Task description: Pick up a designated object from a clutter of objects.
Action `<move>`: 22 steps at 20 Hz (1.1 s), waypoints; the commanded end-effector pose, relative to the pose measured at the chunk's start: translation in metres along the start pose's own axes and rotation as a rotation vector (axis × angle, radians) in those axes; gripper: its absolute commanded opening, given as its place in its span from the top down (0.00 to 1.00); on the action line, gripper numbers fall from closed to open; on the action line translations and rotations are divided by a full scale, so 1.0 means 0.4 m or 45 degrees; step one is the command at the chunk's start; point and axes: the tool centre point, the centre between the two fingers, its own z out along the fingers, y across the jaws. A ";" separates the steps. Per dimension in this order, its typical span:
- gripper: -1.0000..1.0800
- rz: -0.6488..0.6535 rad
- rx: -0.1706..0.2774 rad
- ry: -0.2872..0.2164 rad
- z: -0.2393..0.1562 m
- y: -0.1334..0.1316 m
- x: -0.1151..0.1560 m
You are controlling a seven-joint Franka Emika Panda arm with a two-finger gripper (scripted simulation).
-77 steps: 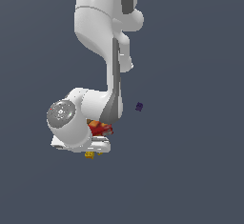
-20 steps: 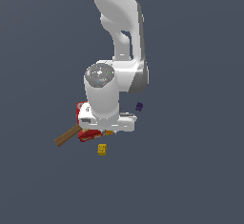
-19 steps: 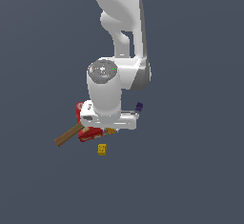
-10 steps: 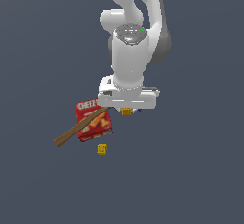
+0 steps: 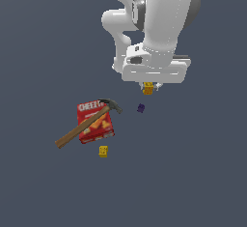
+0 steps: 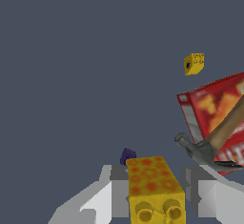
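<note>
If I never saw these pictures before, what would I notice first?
Probably the big white robot arm at the top of the exterior view, with its gripper pinching a little yellow cube up in the air. Next you'd spot the bright red Cheez-It box lying flat, with a wooden-handled hammer resting across it. A second yellow cube sits just below the box and a tiny purple cube to its right.

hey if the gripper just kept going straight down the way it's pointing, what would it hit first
Probably bare floor. The gripper points down, shut on the yellow cube. The purple cube sits closest to that line, slightly off it; depth is unclear, so a graze is possible.
</note>
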 end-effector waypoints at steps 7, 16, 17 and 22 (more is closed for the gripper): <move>1.00 0.001 0.002 -0.011 -0.137 -0.127 -0.095; 1.00 0.002 0.006 -0.015 -0.199 -0.185 -0.130; 1.00 0.002 0.006 -0.015 -0.200 -0.186 -0.129; 1.00 0.001 0.006 -0.015 -0.202 -0.184 -0.126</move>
